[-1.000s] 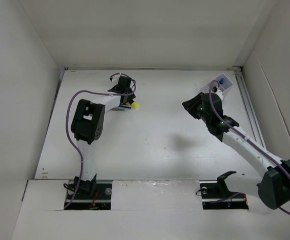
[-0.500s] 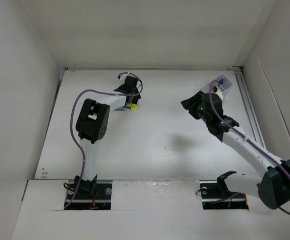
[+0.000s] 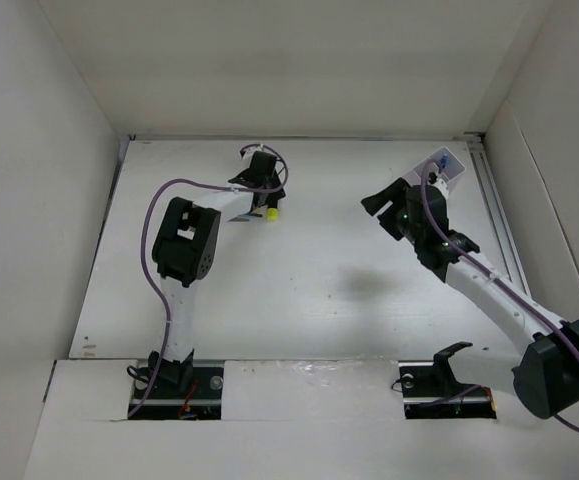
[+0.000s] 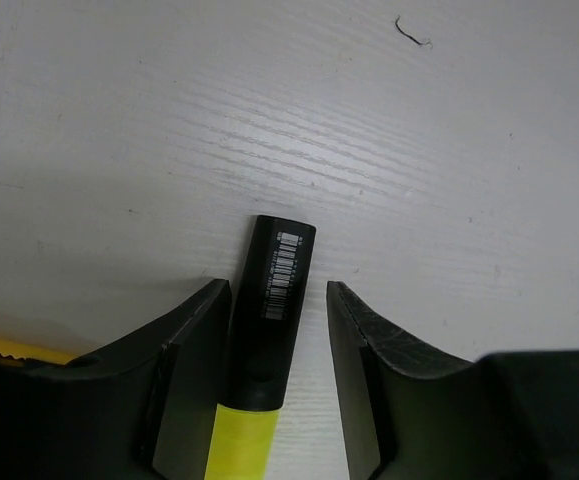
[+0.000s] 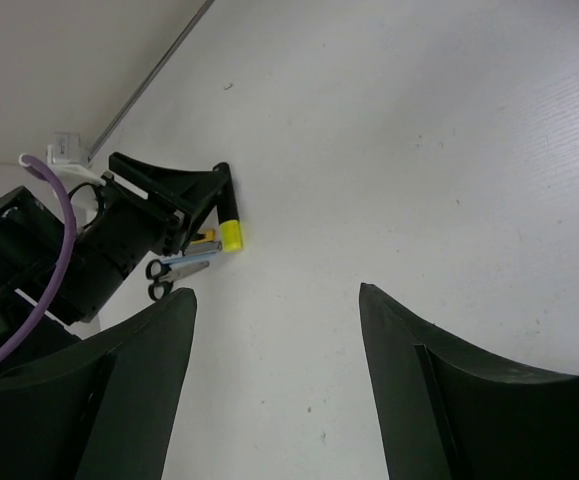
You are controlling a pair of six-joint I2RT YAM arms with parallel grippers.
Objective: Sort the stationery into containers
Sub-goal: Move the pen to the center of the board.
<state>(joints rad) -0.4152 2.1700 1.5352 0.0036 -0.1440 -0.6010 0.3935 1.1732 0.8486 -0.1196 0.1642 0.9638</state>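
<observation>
A black highlighter [image 4: 281, 262] with a yellow end lies on the table between my left gripper's [image 4: 277, 290] open jaws. It rests against the left finger, with a gap to the right finger. In the top view the left gripper [image 3: 261, 198] is at the back of the table, with the yellow end [image 3: 271, 213] beside it. The right wrist view shows the highlighter [image 5: 231, 235], black-handled scissors [image 5: 172, 272] and a bit of yellow pen [image 5: 205, 237] by that gripper. My right gripper [image 5: 274, 295] is open and empty above the table [image 3: 381, 205]. The white container [image 3: 447, 165] holds a blue-capped bottle [image 3: 439, 158].
White walls enclose the table on the left, back and right. A metal rail [image 3: 499, 220] runs along the right edge. The right arm's shadow [image 3: 364, 285] falls mid-table. A purple cable [image 3: 149, 215] loops off the left arm.
My left gripper has shifted a little to the right at the back of the table, staying around the highlighter. My right gripper has turned slightly.
</observation>
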